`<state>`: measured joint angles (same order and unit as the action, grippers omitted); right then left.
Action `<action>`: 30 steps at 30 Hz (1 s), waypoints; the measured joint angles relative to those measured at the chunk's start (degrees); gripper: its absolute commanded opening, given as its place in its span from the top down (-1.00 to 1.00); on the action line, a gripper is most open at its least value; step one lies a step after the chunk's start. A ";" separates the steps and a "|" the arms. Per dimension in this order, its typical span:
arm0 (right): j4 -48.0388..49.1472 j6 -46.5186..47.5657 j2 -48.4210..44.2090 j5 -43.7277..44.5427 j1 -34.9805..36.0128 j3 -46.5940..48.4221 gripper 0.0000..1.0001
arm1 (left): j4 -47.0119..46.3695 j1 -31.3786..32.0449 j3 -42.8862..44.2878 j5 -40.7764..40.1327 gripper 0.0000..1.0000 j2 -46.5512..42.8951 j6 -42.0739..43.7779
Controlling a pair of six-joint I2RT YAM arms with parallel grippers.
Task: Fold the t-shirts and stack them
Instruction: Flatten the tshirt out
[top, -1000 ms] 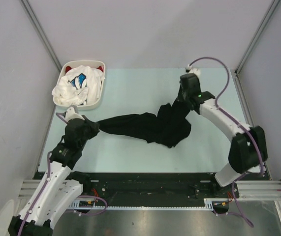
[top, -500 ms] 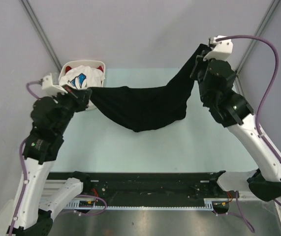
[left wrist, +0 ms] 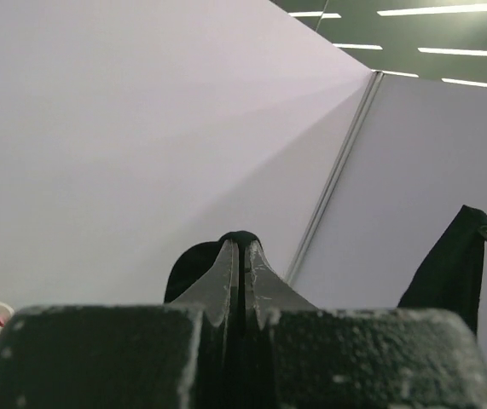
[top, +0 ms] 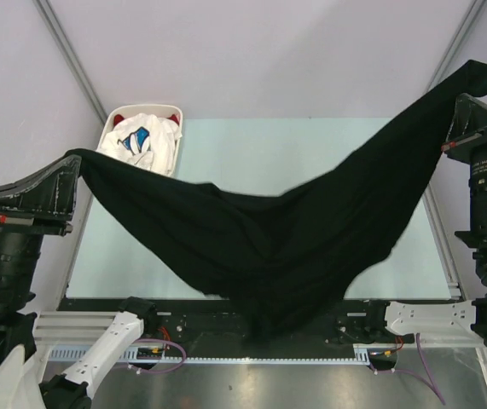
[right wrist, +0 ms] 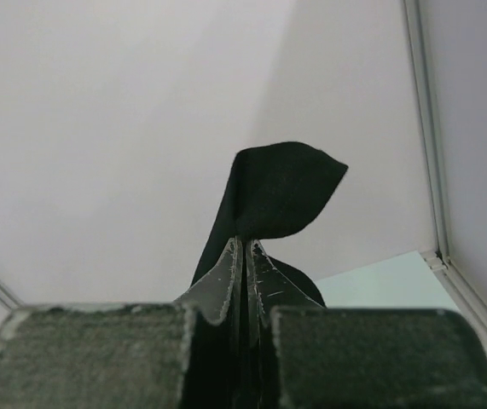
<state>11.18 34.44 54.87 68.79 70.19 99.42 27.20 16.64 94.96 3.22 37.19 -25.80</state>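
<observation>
The left gripper (left wrist: 241,244) and right gripper (right wrist: 245,243) are each pinched tight on an edge of the black t-shirt (top: 269,247), stretching it wide and high. Its middle sags over the table (top: 252,153) at the near edge, well apart from the basket (top: 109,126) at the far left.

black t-shirt (top: 277,247) we had bunched on the table (top: 252,153) now hoisted and stretched wide, our left gripper (top: 72,166) and right gripper (top: 458,123) raised high and swung far apart, its middle sagging over the table's near edge
</observation>
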 measured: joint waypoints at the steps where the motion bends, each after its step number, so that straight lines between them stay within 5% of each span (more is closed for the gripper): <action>1: 1.05 0.74 0.02 0.46 0.02 0.48 1.00 | -0.15 0.00 0.02 0.02 0.99 -0.22 0.20; 14: 5.92 8.00 4.20 1.51 -3.63 -4.68 1.00 | -0.13 0.00 -10.32 0.55 0.99 1.66 0.35; 17: 1.40 2.10 5.25 0.13 -14.29 -7.45 1.00 | -3.72 0.00 -16.48 0.57 1.00 1.70 0.07; 22: -19.39 -24.02 10.38 -16.48 -43.52 -14.21 1.00 | -7.17 0.00 -30.99 -1.16 0.99 2.93 -1.16; 27: -29.73 -41.62 27.54 -28.76 -55.54 -16.83 1.00 | -6.62 -0.02 -40.74 -7.37 0.99 5.11 -2.54; 28: -31.52 -44.13 31.69 -30.82 -56.70 -16.83 0.15 | -6.32 -0.02 -41.68 -8.61 1.00 5.14 -2.78; 30: -34.32 -48.81 38.73 -33.77 -58.75 -16.81 -0.68 | -6.58 -0.02 -43.21 -11.15 0.99 4.63 -3.41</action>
<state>-23.14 -14.37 93.60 35.03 11.44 82.61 20.62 16.62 51.75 -7.92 41.82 -29.21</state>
